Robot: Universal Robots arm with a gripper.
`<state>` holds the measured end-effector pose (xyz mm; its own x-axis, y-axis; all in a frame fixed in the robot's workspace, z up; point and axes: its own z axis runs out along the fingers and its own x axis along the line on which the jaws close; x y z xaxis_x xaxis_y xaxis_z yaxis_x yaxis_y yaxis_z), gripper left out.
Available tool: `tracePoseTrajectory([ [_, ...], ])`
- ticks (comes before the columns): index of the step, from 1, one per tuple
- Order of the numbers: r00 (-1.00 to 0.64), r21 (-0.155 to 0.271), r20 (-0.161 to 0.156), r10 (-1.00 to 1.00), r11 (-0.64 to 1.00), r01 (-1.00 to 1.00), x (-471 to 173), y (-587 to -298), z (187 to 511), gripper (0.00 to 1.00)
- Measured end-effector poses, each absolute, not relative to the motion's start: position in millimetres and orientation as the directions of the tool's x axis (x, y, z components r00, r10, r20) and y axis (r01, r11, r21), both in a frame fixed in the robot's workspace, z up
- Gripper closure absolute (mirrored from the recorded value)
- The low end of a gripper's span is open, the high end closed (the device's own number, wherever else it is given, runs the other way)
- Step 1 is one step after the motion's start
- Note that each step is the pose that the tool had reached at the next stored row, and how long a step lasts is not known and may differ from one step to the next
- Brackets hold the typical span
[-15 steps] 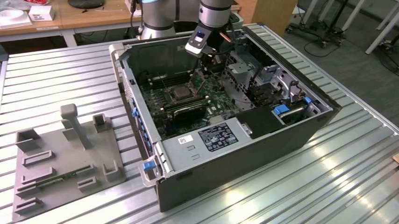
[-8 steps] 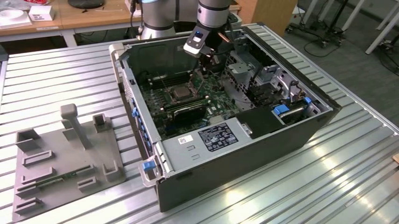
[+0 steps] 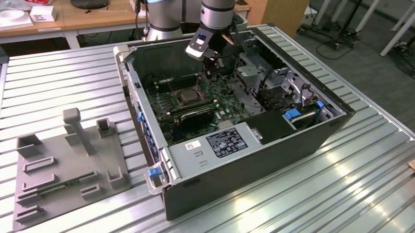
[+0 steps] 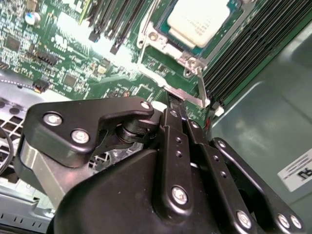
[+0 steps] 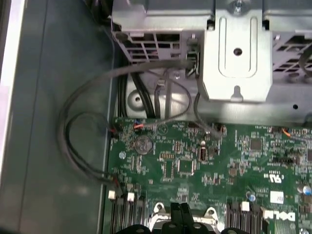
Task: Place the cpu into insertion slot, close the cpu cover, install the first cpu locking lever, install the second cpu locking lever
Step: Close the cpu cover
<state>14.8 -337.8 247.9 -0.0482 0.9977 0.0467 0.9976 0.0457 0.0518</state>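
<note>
Exterior view shows you a ribbed metal worktop (image 3: 363, 165) carrying the open computer case (image 3: 259, 160), with wooden desks (image 3: 97, 17) beyond the hand (image 3: 211, 68). Beneath the hand lies the motherboard (image 3: 220, 104). In the second wrist view its fingers (image 4: 173, 141) are clenched together beside a silver lever (image 4: 201, 87); just past them the cpu (image 4: 197, 22) sits in the insertion slot (image 4: 163, 43), framed by the cpu cover (image 4: 148, 36).
</note>
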Motion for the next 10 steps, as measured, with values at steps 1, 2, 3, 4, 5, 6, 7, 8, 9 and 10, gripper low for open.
tracePoseTrajectory([
  [1,-0.048,0.052,0.047,0.998,0.046,0.998,13,-338,248,0.89],
  [2,-0.048,0.052,0.047,0.998,0.046,0.998,11,-338,248,0.89],
  [3,-0.048,0.052,0.047,0.998,0.046,0.998,10,-338,248,0.89],
  [4,-0.048,0.052,0.047,0.998,0.046,0.998,8,-338,248,0.89],
  [5,-0.048,0.052,0.047,0.998,0.046,0.998,6,-338,248,0.89],
  [6,-0.048,0.052,0.047,0.998,0.046,0.998,4,-338,248,0.89],
  [7,-0.048,0.052,0.047,0.998,0.046,0.998,2,-338,248,0.89],
  [8,-0.048,0.052,0.047,0.998,0.046,0.998,0,-338,248,0.89],
  [9,-0.048,0.052,0.047,0.998,0.046,0.998,-2,-338,248,0.89],
  [10,-0.048,0.052,0.047,0.998,0.046,0.998,-4,-338,248,0.89],
])
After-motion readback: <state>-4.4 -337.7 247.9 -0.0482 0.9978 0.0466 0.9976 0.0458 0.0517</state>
